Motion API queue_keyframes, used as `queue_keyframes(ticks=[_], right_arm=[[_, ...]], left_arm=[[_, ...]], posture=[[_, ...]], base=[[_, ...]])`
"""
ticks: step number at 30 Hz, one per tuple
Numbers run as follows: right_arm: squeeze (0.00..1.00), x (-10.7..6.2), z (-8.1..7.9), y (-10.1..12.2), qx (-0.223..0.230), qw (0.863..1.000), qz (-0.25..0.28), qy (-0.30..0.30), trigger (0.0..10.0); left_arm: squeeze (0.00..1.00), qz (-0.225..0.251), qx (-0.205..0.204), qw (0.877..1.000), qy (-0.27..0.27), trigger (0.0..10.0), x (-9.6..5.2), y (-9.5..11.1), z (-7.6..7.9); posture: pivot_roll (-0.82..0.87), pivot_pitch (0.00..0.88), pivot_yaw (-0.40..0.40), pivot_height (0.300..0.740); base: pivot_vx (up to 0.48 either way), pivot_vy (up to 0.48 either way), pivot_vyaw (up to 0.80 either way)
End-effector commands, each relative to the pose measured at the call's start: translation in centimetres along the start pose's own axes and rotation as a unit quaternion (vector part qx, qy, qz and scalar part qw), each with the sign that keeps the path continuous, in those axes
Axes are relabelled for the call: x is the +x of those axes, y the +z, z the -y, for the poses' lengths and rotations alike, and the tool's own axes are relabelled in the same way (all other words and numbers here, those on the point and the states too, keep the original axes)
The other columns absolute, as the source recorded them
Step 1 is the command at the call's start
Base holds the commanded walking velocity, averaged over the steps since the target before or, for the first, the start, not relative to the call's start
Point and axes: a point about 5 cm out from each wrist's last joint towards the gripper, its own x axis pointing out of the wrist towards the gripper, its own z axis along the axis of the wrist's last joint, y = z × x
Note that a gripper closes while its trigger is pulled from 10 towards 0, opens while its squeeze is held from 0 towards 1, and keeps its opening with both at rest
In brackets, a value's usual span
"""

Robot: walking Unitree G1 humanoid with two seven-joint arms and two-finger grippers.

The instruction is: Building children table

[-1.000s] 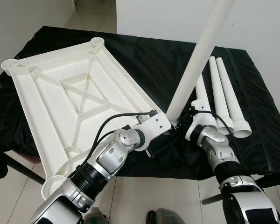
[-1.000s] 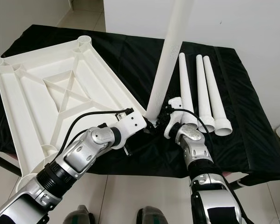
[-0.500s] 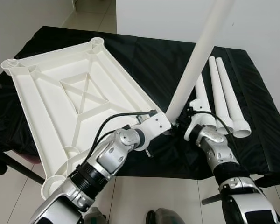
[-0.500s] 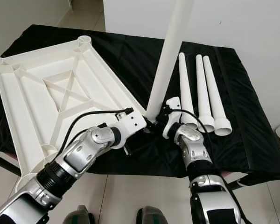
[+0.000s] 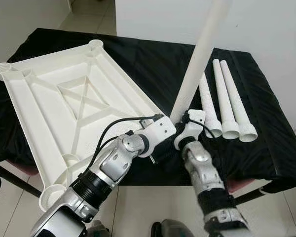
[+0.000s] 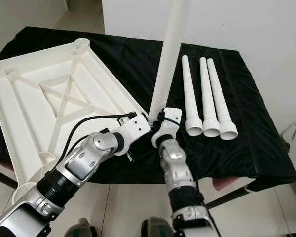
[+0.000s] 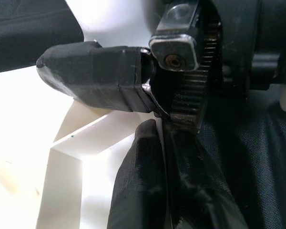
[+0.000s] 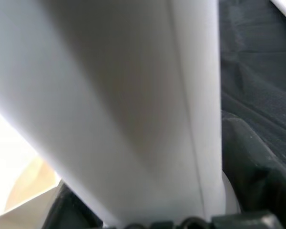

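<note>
While the leg is stood at the corner: several faults are possible, judged from the present pose.
Task piece: a long white plastic tube leg is held nearly upright, tilted, its foot at the near right corner of the upturned white ribbed plastic tabletop on the black-draped counter.
Right end effector: fingers are pinched on the leg's lower end.
Left end effector: pressed in beside the leg's foot; finger spread cannot be told.
Spare parts: three white tapered plastic legs lie side by side, just right.
Risk, tilt: threads may be crossed, because the leg leans.
Risk, slip: the smooth tube may be rotated within the pinch.
Risk, overhang: the tabletop may be tipped at the counter's edge.
</note>
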Motion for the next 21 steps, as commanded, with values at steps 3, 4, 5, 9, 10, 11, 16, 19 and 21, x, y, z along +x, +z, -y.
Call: queue_keyframes(ticks=[3,4,5,9,10,11,16,19,21], right_arm=[[0.00,-0.45,3.80,-0.83,-0.003,0.995,-0.039,-0.095,0.0],[0.00,-0.45,3.80,-0.83,-0.003,0.995,-0.039,-0.095,0.0],[0.00,-0.48,4.01,-0.71,-0.010,0.995,-0.039,-0.096,0.0],[0.00,-0.51,4.11,-0.64,-0.017,0.994,-0.042,-0.101,4.5],[1.00,-0.44,3.98,-0.63,-0.014,0.995,-0.043,-0.093,10.0],[1.00,-0.44,3.98,-0.63,-0.014,0.995,-0.043,-0.093,10.0],[1.00,-0.24,3.75,-0.39,-0.009,0.997,-0.039,-0.074,10.0],[1.00,0.03,3.78,-0.20,-0.003,0.999,-0.042,-0.033,10.0],[1.00,0.26,3.82,-0.02,-0.001,0.999,-0.042,0.008,10.0]], left_arm=[[0.00,-0.040,-0.006,0.998,-0.052,10.0,0.56,-1.69,2.04],[0.00,-0.040,-0.006,0.998,-0.052,10.0,0.56,-1.69,2.04],[0.00,-0.040,-0.006,0.998,-0.052,10.0,0.57,-1.69,2.03],[0.00,-0.041,-0.004,0.998,-0.053,10.0,0.58,-1.69,2.01],[0.00,-0.040,-0.004,0.998,-0.053,10.0,0.60,-1.69,2.03],[0.00,-0.040,-0.004,0.998,-0.053,10.0,0.60,-1.69,2.03],[0.00,-0.040,-0.006,0.998,-0.053,10.0,0.62,-1.69,2.05],[0.00,-0.039,-0.006,0.998,-0.052,10.0,0.63,-1.66,2.04],[0.00,-0.039,-0.006,0.998,-0.052,10.0,0.66,-1.62,2.01]], posture=[[-0.05,0.007,-0.044,0.740],[-0.05,0.007,-0.044,0.740],[-0.05,0.007,-0.044,0.740],[-0.05,0.001,-0.046,0.740],[-0.05,0.000,-0.048,0.740],[-0.05,0.000,-0.048,0.740],[-0.05,0.000,-0.049,0.740],[-0.05,0.000,-0.050,0.740],[-0.05,0.000,-0.046,0.740]], base=[[0.000,0.000,0.00],[0.000,0.000,0.00],[0.000,0.000,0.00],[0.000,0.000,0.00],[0.000,0.000,0.00],[0.000,0.000,0.00],[0.000,0.000,0.00],[0.000,0.000,0.00],[0.000,0.000,0.00]])
